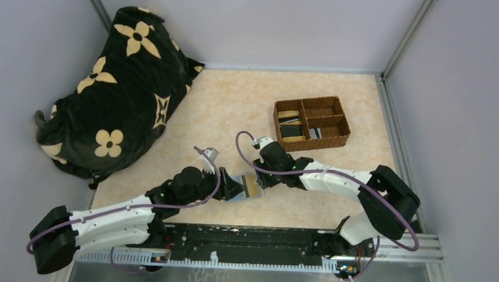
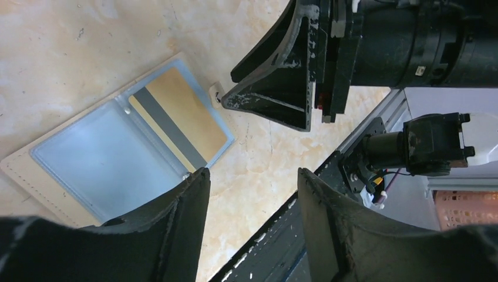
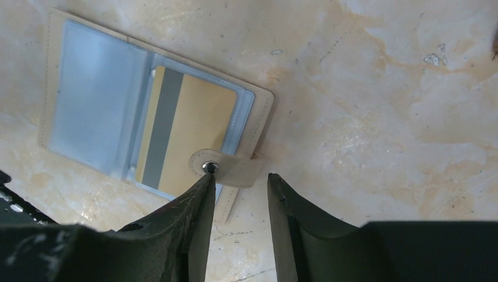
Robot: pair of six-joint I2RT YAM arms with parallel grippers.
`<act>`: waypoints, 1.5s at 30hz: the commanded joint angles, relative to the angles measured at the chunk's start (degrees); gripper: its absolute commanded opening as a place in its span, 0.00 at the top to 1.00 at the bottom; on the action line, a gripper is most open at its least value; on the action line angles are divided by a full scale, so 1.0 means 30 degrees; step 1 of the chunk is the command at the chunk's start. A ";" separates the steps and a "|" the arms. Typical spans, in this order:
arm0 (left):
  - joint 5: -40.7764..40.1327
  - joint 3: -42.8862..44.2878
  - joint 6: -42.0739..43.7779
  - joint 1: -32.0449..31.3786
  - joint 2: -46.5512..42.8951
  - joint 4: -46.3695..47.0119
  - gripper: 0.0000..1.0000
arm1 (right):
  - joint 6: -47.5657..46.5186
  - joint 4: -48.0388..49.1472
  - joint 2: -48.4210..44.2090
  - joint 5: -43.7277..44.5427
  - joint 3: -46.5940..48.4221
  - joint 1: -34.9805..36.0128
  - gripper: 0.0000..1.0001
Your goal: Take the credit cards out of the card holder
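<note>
The card holder (image 1: pixel 242 179) lies open and flat on the table between my two grippers. Its pale blue-grey inner faces (image 2: pixel 100 158) point up, with a cream border. One tan-gold credit card (image 2: pixel 188 111) with a dark stripe sits in its right pocket, also seen in the right wrist view (image 3: pixel 197 132). The snap tab (image 3: pixel 229 169) folds over the card's edge. My left gripper (image 2: pixel 252 176) is open and empty, one finger over the holder's near edge. My right gripper (image 3: pixel 241 179) is open and empty, its left fingertip at the snap.
A brown woven compartment tray (image 1: pixel 311 123) at the back right holds several cards. A black cloth bag with cream flowers (image 1: pixel 116 90) fills the back left. The dark mounting rail (image 1: pixel 255 240) runs along the near edge.
</note>
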 commanded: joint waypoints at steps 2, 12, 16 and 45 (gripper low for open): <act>-0.0460 0.0569 0.0363 0.0021 0.0971 0.0443 0.37 | 0.0016 -0.0061 -0.0757 0.0338 0.0787 0.0903 0.59; 0.0008 -0.1094 -0.0544 0.0006 0.6041 0.5440 0.75 | -0.0178 -0.0470 -0.2117 0.2161 0.1356 0.1494 0.55; 0.0109 -0.0957 -0.0625 0.0021 0.7518 0.6134 0.67 | -0.0250 -0.0361 -0.1226 0.1982 0.1454 0.1494 0.55; -0.0836 -0.1979 -0.0080 0.0033 0.9689 1.1146 0.33 | 0.0260 0.2832 0.2129 0.2130 -0.0164 0.1497 0.67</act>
